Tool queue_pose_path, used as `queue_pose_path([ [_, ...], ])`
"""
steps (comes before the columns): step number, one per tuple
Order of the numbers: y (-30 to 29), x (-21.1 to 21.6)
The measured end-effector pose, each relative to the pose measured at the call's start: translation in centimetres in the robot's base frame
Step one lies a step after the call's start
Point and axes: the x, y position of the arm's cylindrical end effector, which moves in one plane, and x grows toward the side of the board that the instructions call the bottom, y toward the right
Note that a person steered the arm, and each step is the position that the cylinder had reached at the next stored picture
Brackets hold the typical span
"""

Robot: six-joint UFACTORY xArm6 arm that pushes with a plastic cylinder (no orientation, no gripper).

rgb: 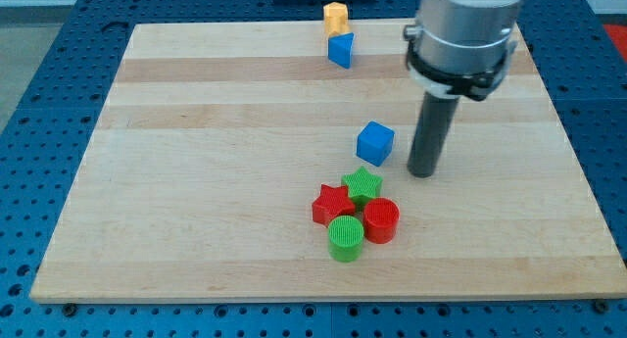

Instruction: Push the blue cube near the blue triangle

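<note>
The blue cube sits near the middle of the wooden board. The blue triangle lies toward the view's top, just below a yellow block at the board's top edge. My tip moves low over the board just to the right of the blue cube and slightly lower, a small gap apart from it. The rod rises to the arm's grey body at the view's top right.
A cluster lies below the blue cube: a green star, a red star, a red cylinder and a green cylinder. The green star is close under the cube.
</note>
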Motion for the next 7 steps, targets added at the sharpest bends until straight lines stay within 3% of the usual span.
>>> queue_pose_path([
  [4,-14.8,-7.6],
  [7,-11.2,-13.0],
])
